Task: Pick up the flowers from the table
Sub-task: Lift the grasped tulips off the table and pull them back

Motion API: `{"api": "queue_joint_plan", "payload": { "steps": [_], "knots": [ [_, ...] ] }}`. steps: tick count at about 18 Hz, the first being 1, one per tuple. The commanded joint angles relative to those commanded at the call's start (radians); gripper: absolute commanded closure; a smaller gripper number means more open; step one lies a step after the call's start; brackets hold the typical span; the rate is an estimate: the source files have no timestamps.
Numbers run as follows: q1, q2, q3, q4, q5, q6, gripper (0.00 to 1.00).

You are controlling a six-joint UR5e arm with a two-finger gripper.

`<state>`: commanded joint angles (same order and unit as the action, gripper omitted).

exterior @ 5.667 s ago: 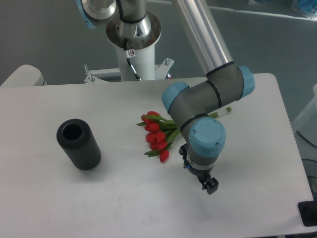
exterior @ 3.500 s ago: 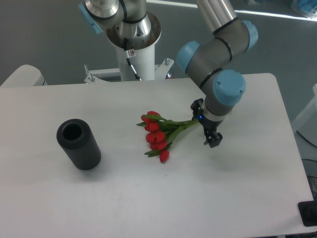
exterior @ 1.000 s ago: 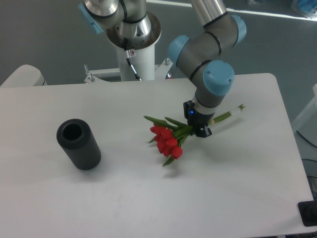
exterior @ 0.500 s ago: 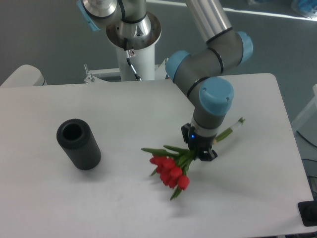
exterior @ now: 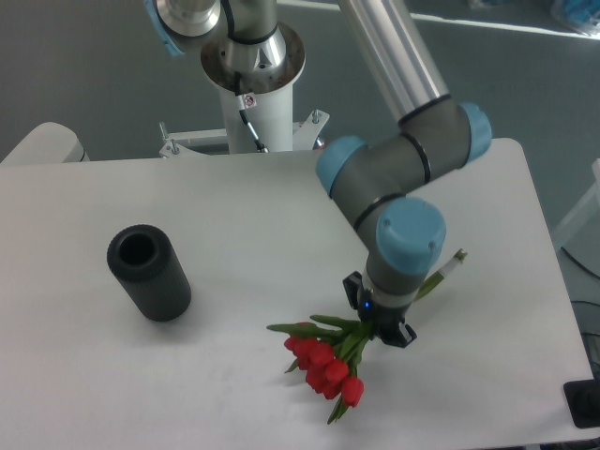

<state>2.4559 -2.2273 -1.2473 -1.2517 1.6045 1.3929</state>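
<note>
The flowers (exterior: 323,364), a bunch of red tulip buds with green leaves, hang from my gripper (exterior: 378,325) over the white table (exterior: 216,225), toward its front. The gripper is shut on the green stems just behind the leaves. The pale stem ends (exterior: 452,263) stick out to the upper right past the wrist. The buds point down and to the left, tilted. The fingers are plainly visible below the wrist, one tip partly hidden by the stems.
A black cylinder (exterior: 150,273) with an open top stands on the left part of the table. The robot's white base column (exterior: 253,103) rises behind the far edge. The table's front edge lies just below the flowers.
My gripper has carried the flowers toward the front of the table over the last second; earlier they lay on the table and the gripper closed on their stems.
</note>
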Motion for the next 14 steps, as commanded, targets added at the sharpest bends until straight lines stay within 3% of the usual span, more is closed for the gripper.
{"api": "queue_joint_plan", "payload": {
  "steps": [14],
  "knots": [
    [-0.009, -0.009, 0.0, 0.006, 0.0, -0.015, 0.93]
  ]
}}
